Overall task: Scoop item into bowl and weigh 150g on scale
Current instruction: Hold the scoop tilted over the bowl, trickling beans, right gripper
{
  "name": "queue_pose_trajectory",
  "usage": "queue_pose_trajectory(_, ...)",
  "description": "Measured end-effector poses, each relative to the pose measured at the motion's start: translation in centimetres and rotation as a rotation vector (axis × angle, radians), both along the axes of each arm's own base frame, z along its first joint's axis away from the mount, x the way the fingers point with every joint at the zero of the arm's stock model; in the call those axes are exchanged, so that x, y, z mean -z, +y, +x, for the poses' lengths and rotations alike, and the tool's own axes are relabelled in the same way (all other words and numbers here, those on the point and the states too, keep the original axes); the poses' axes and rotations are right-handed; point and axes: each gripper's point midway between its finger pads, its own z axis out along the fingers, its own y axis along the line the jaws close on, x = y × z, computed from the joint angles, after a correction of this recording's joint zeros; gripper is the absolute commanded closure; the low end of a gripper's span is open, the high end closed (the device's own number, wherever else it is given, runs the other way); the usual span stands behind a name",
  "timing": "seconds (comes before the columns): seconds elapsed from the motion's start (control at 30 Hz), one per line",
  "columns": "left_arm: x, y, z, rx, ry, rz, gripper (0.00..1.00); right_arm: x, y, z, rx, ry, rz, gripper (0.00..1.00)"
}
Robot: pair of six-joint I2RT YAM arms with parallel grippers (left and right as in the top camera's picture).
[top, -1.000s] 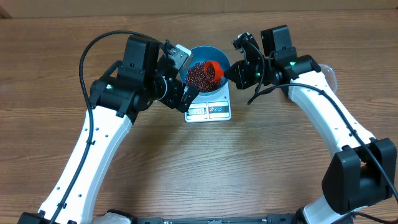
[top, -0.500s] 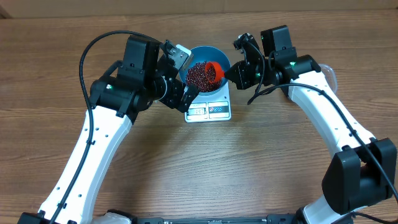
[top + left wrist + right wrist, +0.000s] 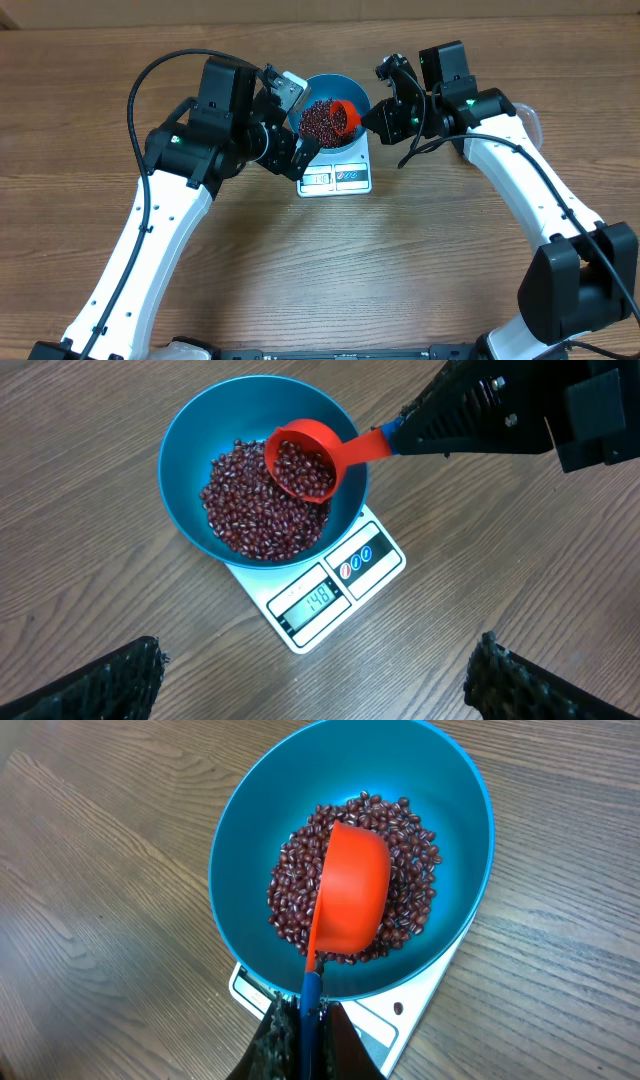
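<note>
The right gripper [image 3: 370,118] has its jaws clenched on the handle of the red scoop [image 3: 300,460], held over the beans [image 3: 245,515] in the blue bowl [image 3: 178,455] on the scale [image 3: 378,555], near the far edge of the bench [image 3: 400,270]. The display [image 3: 318,598] seems just under target, so tip out only few beans, slowly. The left gripper [image 3: 293,125], jaws released and empty, hangs just beside the bowl; touching it would spoil the reading.

Deep bright-blue bowl [image 3: 185,450] upright on small flat white scale [image 3: 375,555], dark red-brown beans [image 3: 245,515] heaped inside, scale on wooden worktop [image 3: 100,620], display panel facing up
</note>
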Motion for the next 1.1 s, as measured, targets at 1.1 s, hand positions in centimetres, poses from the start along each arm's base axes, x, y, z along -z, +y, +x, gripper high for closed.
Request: queue_pose_trajectory(1.1,0.0,0.0,0.0,0.0,0.0,0.0,0.0,0.1,0.3,-0.8,-0.011,0.038,0.02,0.96)
